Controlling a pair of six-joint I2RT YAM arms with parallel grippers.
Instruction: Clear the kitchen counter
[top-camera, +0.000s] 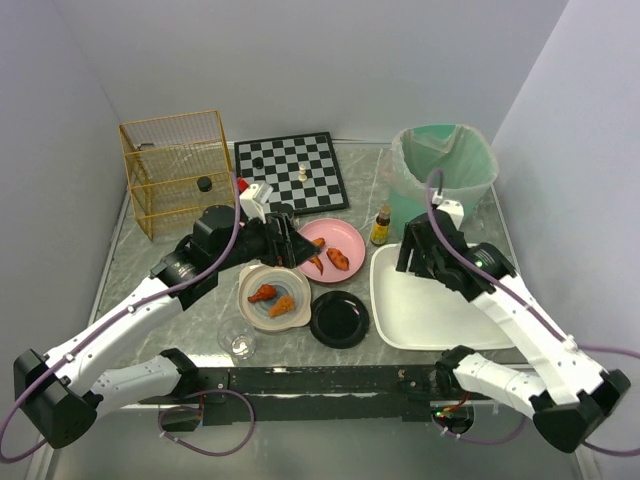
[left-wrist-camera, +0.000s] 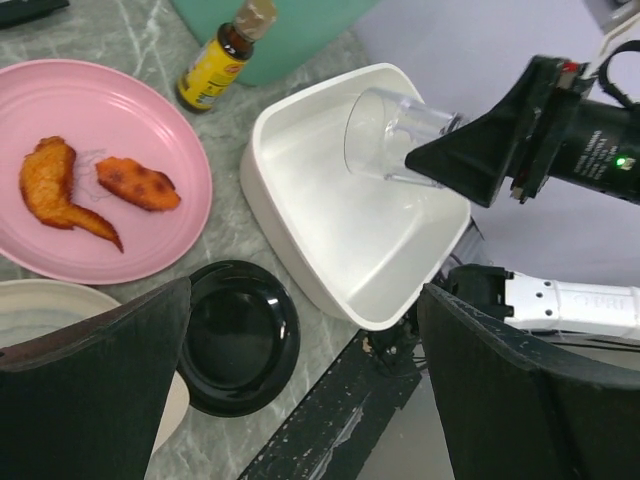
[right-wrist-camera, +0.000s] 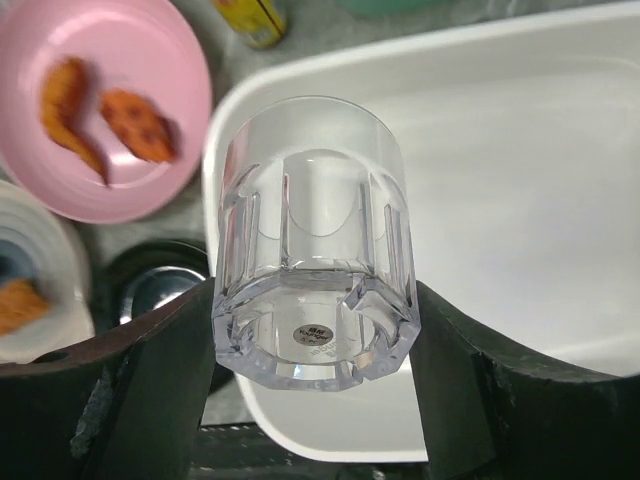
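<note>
Bright, diffuse lighting from above; shadows are short and soft-edged. The glossy surface (top-camera: 360, 180) shows a pale sheen. Right wrist view: the clear glass (right-wrist-camera: 312, 250) is sharp with rim highlights, the pink plate (right-wrist-camera: 110, 100) at 10 o'clock blurred. Left wrist view: dark jaws at 5 and 7 o'clock lie out of focus; the black plate (left-wrist-camera: 240, 335) mirrors light.

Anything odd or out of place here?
Nothing spilled or broken. One oddity: the glass in the right fingers is tipped on its side above the tray; it looks empty.
</note>
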